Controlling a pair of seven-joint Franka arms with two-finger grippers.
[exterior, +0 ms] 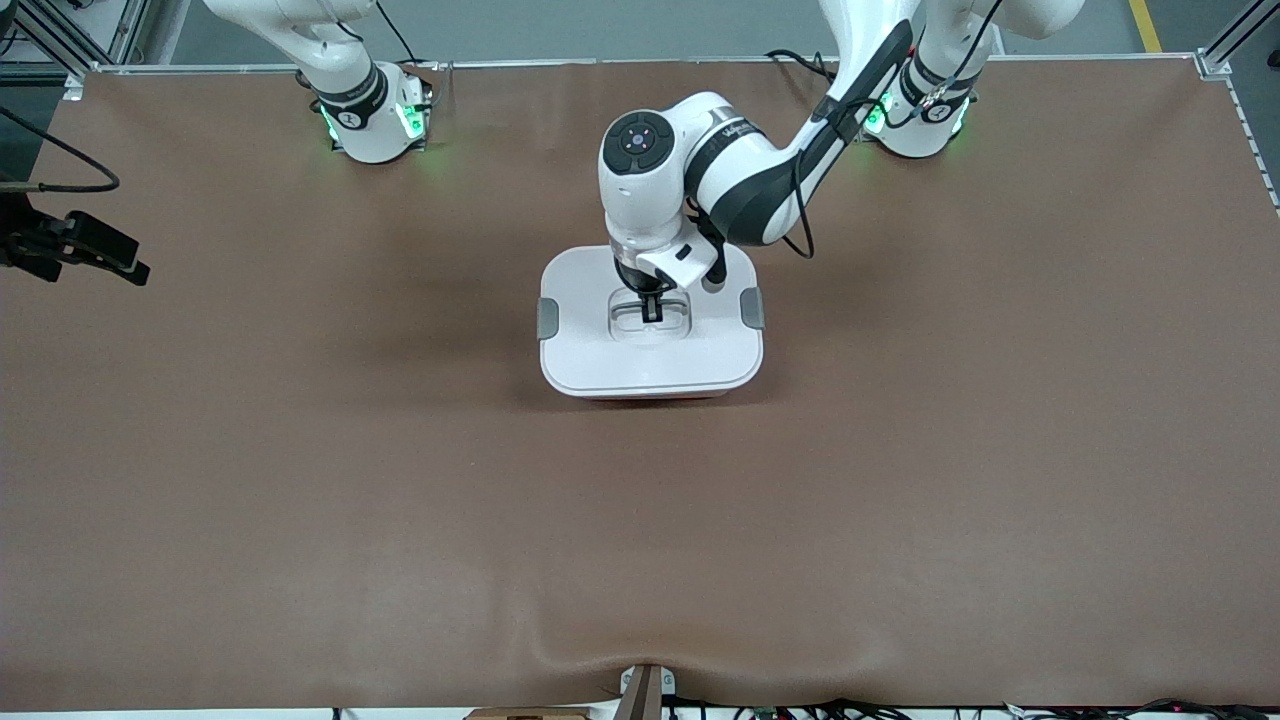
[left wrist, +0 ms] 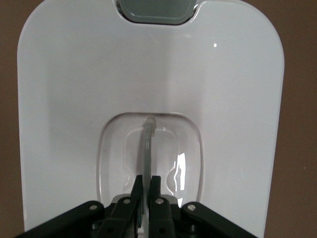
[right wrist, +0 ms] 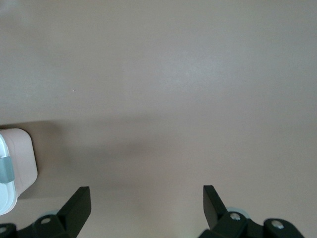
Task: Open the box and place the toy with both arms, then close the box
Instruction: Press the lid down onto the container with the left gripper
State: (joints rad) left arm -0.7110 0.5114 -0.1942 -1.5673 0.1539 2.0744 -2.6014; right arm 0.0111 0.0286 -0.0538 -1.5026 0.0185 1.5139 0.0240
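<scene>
At the left edge of the front view, a little above mid-height, the right hand [exterior: 75,250] hangs over bare brown desk [exterior: 300,480] toward the right arm's end. It waits with its fingers [right wrist: 79,203] spread wide and nothing between them. In its wrist view only a corner of the box [right wrist: 17,166] shows, well apart from the fingers.

At the centre of the front view stands the box [exterior: 650,360], its white lid [exterior: 600,350] seated on the tub, a thin pink strip of the tub showing under the lid's lower edge. One grey clip [exterior: 547,318] sits on the lid's left edge in that view, another clip [exterior: 752,308] on its right edge. Open desk lies all round the box, widest toward the bottom of the frame.

The left arm reaches in from the upper right of the frame. Its left hand [exterior: 651,308] is down in the lid's recessed centre, pinched tight on the thin grey handle [left wrist: 147,144].

The toy does not show in any view.
</scene>
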